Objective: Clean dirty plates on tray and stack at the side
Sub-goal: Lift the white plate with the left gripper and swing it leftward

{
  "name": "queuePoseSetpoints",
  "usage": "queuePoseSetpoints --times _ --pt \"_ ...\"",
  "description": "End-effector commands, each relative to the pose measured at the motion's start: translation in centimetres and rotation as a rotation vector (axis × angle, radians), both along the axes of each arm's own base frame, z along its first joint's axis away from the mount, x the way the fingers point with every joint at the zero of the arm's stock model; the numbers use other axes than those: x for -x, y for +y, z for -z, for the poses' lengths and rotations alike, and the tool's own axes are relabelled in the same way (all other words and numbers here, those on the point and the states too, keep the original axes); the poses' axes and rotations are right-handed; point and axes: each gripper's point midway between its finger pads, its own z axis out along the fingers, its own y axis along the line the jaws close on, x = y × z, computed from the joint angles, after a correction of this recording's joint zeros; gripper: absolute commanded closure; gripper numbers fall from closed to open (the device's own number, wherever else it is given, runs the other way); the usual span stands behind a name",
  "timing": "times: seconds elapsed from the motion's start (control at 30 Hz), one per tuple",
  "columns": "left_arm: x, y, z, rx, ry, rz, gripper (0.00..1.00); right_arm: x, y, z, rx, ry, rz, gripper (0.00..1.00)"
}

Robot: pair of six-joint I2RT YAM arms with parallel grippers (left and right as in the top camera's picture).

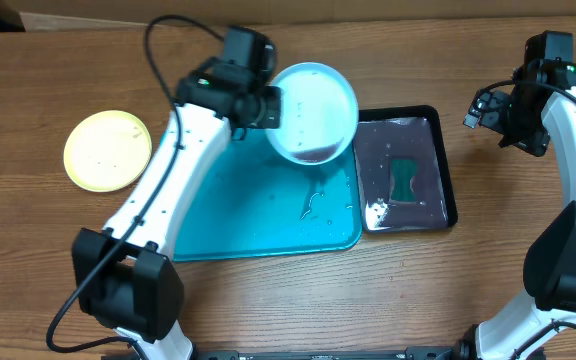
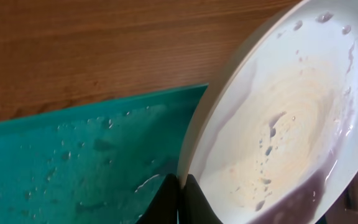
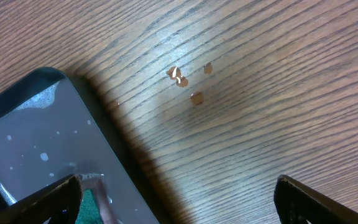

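Note:
My left gripper point(image 1: 271, 105) point(image 2: 180, 186) is shut on the rim of a pale plate point(image 1: 313, 110) point(image 2: 291, 112). It holds the plate tilted above the far right part of the turquoise tray point(image 1: 258, 215) point(image 2: 73, 155). Murky purplish water pools at the plate's low edge, and droplets cling to its face. A yellow-green plate point(image 1: 108, 150) lies flat on the bare wood left of the tray. My right gripper point(image 1: 488, 115) point(image 3: 179, 193) hangs open over the table, just right of the black tray, holding nothing.
The small black tray point(image 1: 446, 160) point(image 3: 30, 124) holds water and a green sponge point(image 1: 404, 180) point(image 3: 91, 208), and it touches the turquoise tray's right side. The turquoise tray is wet. A few water drops point(image 3: 179, 74) sit on the wood.

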Motion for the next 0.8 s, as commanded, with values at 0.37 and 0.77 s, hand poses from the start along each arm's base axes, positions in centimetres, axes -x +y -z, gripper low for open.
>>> queuePoseSetpoints --times 0.37,0.77 --pt "0.3 -9.1 -5.4 -0.119 -0.338 0.032 0.96 -0.4 -0.2 -0.7 0.008 -0.025 0.003 0.0" --pt "1.1 -13.0 -7.4 -0.338 -0.556 0.082 0.96 -0.4 -0.2 -0.7 0.008 -0.025 0.003 0.0"
